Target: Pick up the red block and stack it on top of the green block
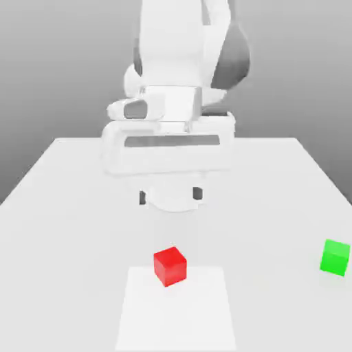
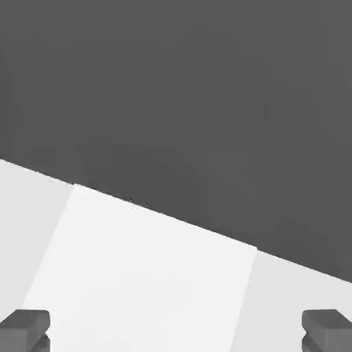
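Below the open gripper (image 1: 170,196), in the exterior view, there is a small bright red cube (image 1: 170,267) with plain glossy faces, and this is the block for picking up. Its top face has a clear red, and its two visible side faces are of slightly different red shades. The cube sits flat and is turned, so that one upright edge points roughly to the camera. It stands apart from the fingertips, at the edge of a bright white, flat rectangular patch (image 1: 175,316) on the pale grey table (image 1: 62,275).

Well apart from the gripper, to the exterior view's right and lower than it in that view, stands a small bright green cube (image 1: 335,258). Its faces are plain too, its top is a bit lighter than its front, and its size looks about the same as that of the red one. It is also slightly turned, and it rests directly on the table.

I count one red cube, one green cube, one white patch and one gripper, which has two fingers. The fingers are spread wide, with a broad space between them, and the two cubes are both outside their grasp. Above the gripper is the white robot arm (image 1: 172,55).
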